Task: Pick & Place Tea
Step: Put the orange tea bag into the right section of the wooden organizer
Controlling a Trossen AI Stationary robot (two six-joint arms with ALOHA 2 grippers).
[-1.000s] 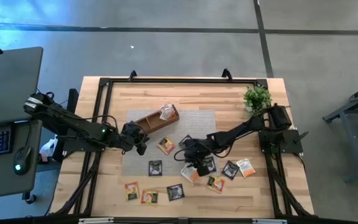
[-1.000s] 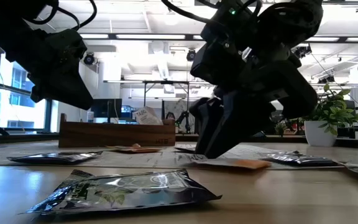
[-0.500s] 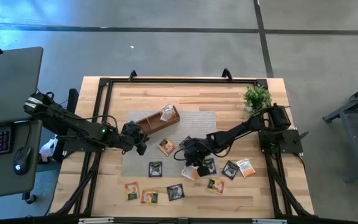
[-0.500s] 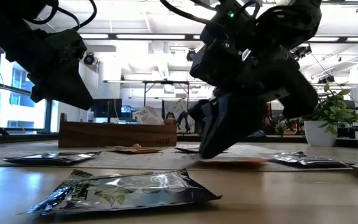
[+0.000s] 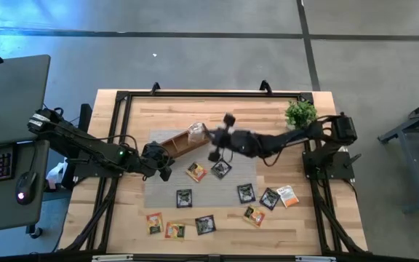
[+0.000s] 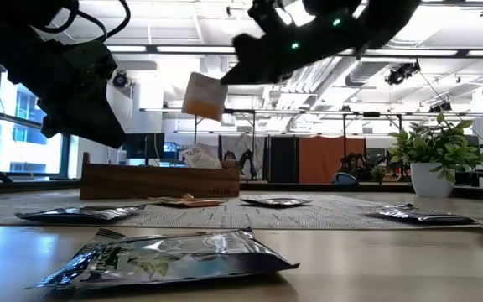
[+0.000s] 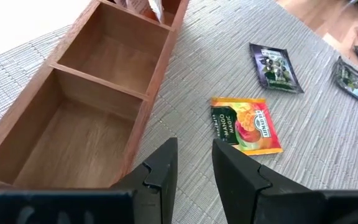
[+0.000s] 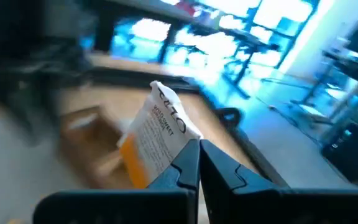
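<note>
My right gripper [image 6: 230, 77] is high above the mat, shut on a white-and-orange tea sachet [image 6: 204, 96] that shows ahead of its fingers in the right wrist view [image 8: 159, 134]. The long brown wooden tray [image 5: 180, 140] lies on the woven mat, with one white sachet [image 6: 198, 156] standing in its far-right compartment. My left gripper [image 7: 194, 163] is open and holds nothing. It hovers by the tray's near-left end [image 7: 73, 124], short of a yellow-red sachet [image 7: 246, 126]. Several more sachets lie flat on the mat and the wood. My right gripper pinches the white-and-orange sachet between its two fingers at one edge [image 8: 178, 149]. The fingers lie nearly level and come from the table's right. The sachet sticks out beyond the fingertips, tilted, and is lifted clear of the table and the tray.
A small green potted plant [image 5: 300, 114] stands at the far right corner. Loose sachets lie along the near half of the table, among them a dark one [image 5: 184, 197] and a shiny one close to the low camera [image 6: 170, 256]. A black frame [image 5: 195, 93] rims the table.
My right gripper has shut on the white-and-orange sachet that lay near the table's middle. It has lifted the sachet clear and swung up and toward the far edge and the tray. It has tipped from pointing down to nearly level.
</note>
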